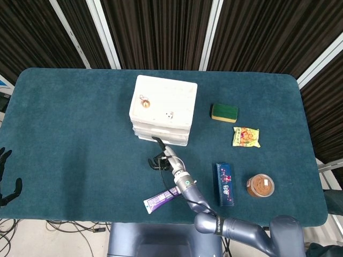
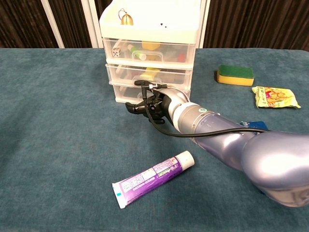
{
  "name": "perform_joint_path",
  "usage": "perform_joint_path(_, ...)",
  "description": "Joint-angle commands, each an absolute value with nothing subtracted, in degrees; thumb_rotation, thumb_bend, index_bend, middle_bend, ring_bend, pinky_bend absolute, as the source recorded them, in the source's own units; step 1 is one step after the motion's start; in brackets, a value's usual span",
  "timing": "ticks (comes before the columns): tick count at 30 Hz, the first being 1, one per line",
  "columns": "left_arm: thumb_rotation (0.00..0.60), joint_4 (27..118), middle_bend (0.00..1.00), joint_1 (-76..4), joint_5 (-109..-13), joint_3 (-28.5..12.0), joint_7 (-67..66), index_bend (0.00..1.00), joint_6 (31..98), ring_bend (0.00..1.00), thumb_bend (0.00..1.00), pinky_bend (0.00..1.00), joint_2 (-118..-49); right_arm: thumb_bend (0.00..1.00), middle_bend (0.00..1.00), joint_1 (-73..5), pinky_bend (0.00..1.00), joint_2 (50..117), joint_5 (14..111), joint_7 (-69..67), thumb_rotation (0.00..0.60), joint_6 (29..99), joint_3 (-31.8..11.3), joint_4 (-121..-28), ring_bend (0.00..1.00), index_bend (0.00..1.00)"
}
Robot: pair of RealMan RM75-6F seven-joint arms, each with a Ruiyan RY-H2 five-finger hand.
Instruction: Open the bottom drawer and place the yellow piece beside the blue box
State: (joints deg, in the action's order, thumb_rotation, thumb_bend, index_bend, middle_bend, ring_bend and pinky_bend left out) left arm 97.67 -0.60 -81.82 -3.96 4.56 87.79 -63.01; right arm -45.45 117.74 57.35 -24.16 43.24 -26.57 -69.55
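Note:
The white three-drawer unit (image 1: 163, 110) (image 2: 149, 29) stands mid-table. Its bottom drawer (image 2: 123, 92) sits pushed in, and my right hand (image 1: 162, 156) (image 2: 153, 100) hides most of its front. One fingertip (image 2: 141, 83) touches the middle drawer's handle; the other fingers are spread and hold nothing. Yellow pieces (image 2: 150, 46) show through the upper drawers; what lies in the bottom drawer is hidden. The blue box (image 1: 225, 183) (image 2: 254, 124) lies flat to the right of my forearm. My left hand (image 1: 6, 179) hangs with fingers spread off the table's left edge.
A purple toothpaste tube (image 1: 161, 199) (image 2: 153, 178) lies near the front edge by my right arm. A yellow-green sponge (image 1: 224, 112) (image 2: 235, 74), a yellow snack packet (image 1: 246, 137) (image 2: 275, 96) and a brown-filled jar (image 1: 260, 186) sit to the right.

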Motion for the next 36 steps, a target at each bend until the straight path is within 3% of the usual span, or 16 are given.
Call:
perform_joint_path(1,0.6,97.68,0.0,-0.6,-81.82,-3.95,4.54,0.06,87.77,0.0,0.48,0.0,-63.01,0.5,0.97,-45.22,1.0,117.63,57.49,-24.34,0.6,43.35,-26.38,-69.8,0.98,0.12)
perform_joint_path(36,0.6,97.65,0.01,-0.63,-81.78,-4.02,4.11,0.07,87.75,0.0,0.48,0.0,-63.18,0.5,0.97,-41.52,1.0,115.49,61.63,-26.5,0.6,44.32,-21.67,-75.52,0.98,0.13)
